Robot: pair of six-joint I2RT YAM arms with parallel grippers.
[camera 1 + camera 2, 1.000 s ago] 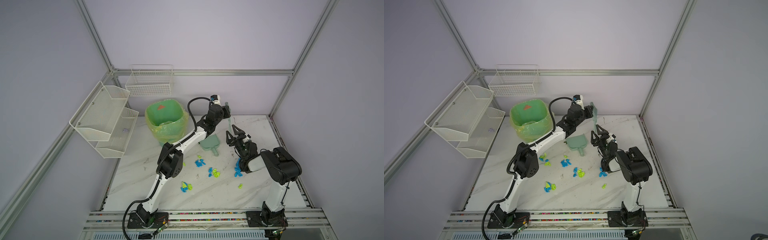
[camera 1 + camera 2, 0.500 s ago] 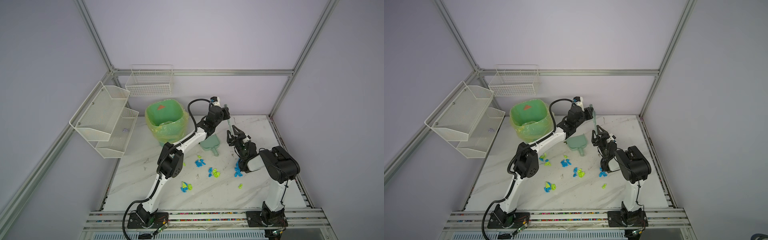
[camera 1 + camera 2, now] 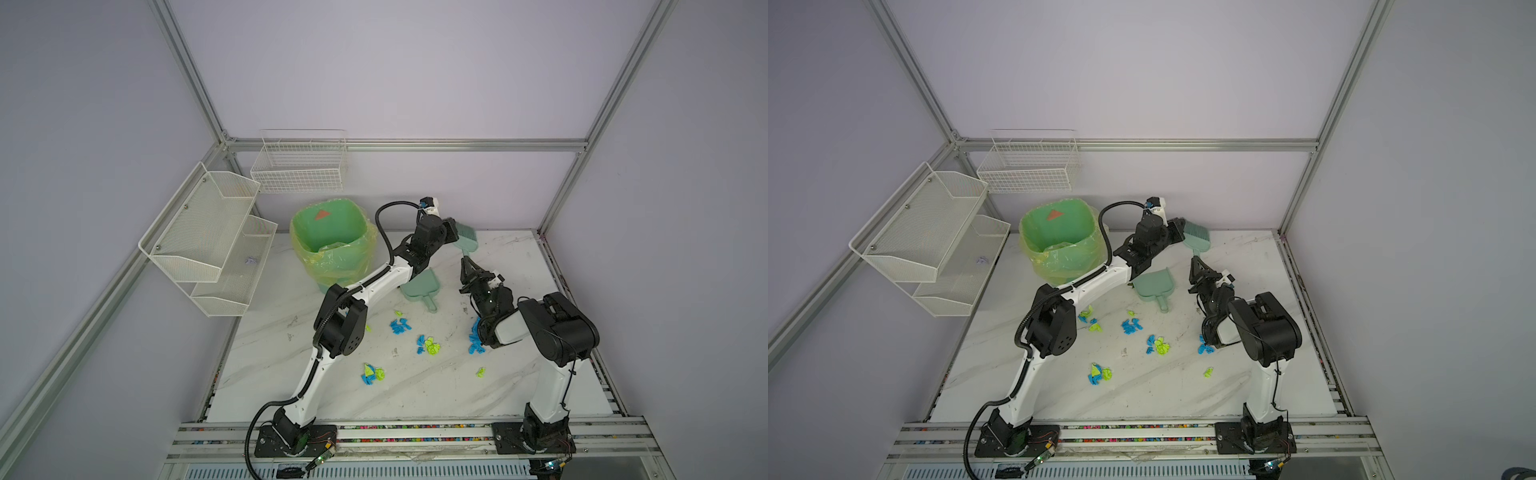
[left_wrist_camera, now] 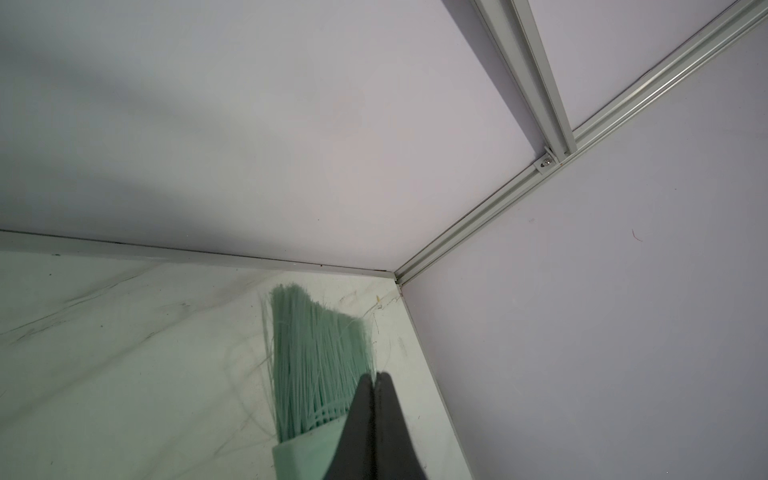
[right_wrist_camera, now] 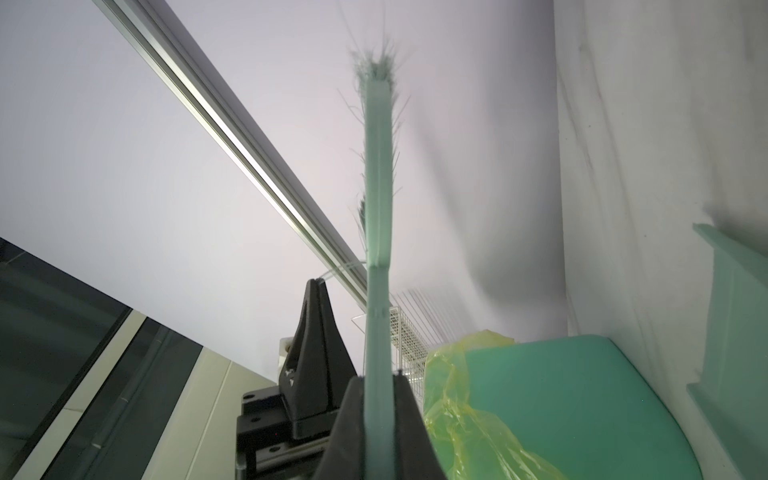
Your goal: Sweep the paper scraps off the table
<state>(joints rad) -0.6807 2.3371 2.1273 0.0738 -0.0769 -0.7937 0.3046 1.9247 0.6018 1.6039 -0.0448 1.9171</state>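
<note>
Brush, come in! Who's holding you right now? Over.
Right end effector shut on brush handle. Left end effector shut by brush head, grip unclear. Paper scraps unswept on table. Dustpan lies untouched; no blocker seen.

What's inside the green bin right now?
A yellow-green liner bag lines the bin, and one reddish triangular piece shows inside. Nothing else shows; the crumpled bag hides the near part of the bottom.
</note>
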